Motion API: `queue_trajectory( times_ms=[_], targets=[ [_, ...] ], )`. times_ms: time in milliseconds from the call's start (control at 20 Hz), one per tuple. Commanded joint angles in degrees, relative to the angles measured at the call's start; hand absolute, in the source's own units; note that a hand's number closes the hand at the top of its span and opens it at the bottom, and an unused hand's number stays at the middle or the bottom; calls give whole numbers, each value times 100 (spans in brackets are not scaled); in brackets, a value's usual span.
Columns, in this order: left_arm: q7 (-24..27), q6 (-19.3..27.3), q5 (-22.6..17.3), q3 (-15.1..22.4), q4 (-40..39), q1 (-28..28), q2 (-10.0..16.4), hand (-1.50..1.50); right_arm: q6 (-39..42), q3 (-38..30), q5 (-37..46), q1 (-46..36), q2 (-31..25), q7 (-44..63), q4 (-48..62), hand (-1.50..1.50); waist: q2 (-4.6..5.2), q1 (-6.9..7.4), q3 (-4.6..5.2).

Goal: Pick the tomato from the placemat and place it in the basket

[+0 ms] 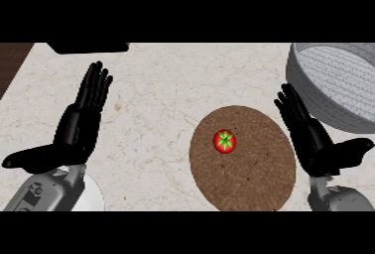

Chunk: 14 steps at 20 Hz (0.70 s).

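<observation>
Head view shows the right hand released, its fingers straight and close together, pointing away from the robot, with the thumb stretched out toward the view's right edge. It holds nothing. This hand sits just beside the right rim of the placemat, in the gap between the mat and the basket; its fingertips come close to the basket's grey wall, though contact cannot be told from this angle.

On the other side, the left hand is likewise open and empty, fingers straight and pointing up the view, thumb spread toward the left edge. It lies well apart from the mat, over bare desk.

Between the two hands, nearer the right one, the tomato rests on the round brown placemat, in its upper left part, its green stem side facing up. No hand touches it.

Beyond the right hand, the basket stands at the upper right of the pale marbled desk, partly cut by the view's edge. A dark object sits at the far edge, upper left.
</observation>
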<state>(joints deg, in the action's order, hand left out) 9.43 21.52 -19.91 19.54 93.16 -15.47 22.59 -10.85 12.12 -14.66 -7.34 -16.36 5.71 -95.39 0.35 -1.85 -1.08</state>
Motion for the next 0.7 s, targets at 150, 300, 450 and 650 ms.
queue_trajectory(
  times_ms=[150,300,450,650],
  targets=[
    [-684,-221,147,28,-776,165,558,0,1753,-45,-1353,-706,465,-926,713,150,152,546,38],
    [-1010,-164,219,234,-1107,426,574,0,2549,54,-1347,-1352,544,-1973,-93,150,102,635,-24],
    [-1289,-208,210,131,-1485,312,717,0,3434,398,-1699,-915,1049,-2911,-54,-150,89,304,51],
    [-1891,-235,252,54,-1344,150,886,0,3092,363,-225,-303,1116,-4285,552,-150,-29,194,98]
  ],
)
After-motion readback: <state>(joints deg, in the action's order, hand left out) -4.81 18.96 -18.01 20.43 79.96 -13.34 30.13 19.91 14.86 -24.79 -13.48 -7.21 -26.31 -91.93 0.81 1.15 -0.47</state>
